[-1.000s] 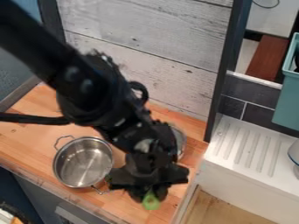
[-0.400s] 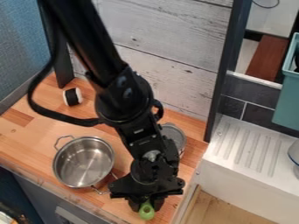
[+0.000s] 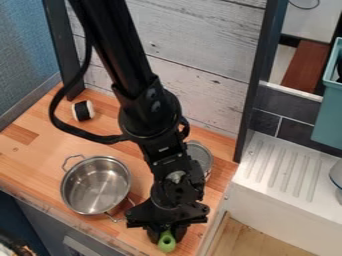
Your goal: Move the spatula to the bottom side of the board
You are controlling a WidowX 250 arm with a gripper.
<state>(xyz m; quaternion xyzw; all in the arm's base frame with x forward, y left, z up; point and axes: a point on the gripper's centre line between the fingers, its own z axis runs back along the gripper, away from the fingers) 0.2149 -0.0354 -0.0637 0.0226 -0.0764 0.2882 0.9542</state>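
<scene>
Low over the front right corner of the wooden board (image 3: 143, 243), the black gripper (image 3: 166, 233) hangs with its two fingers on either side of a green piece, shut on it. This is the spatula (image 3: 166, 243), whose rounded green end with a hole pokes out below the fingers toward the board's bottom edge. The gripper hides the rest of the spatula, and I cannot tell whether it touches the wood.
A steel pot (image 3: 95, 186) stands left of the gripper, one handle close to it. Behind the arm sits a metal lidded or round vessel (image 3: 200, 157), partly covered. A black-and-white roll (image 3: 83, 110) lies at the back left. The white sink edge (image 3: 280, 175) rises at right.
The arm has swung to the right at its upper part, and the gripper has shifted slightly toward the front edge. The green spatula end has moved down and a little left with it.
</scene>
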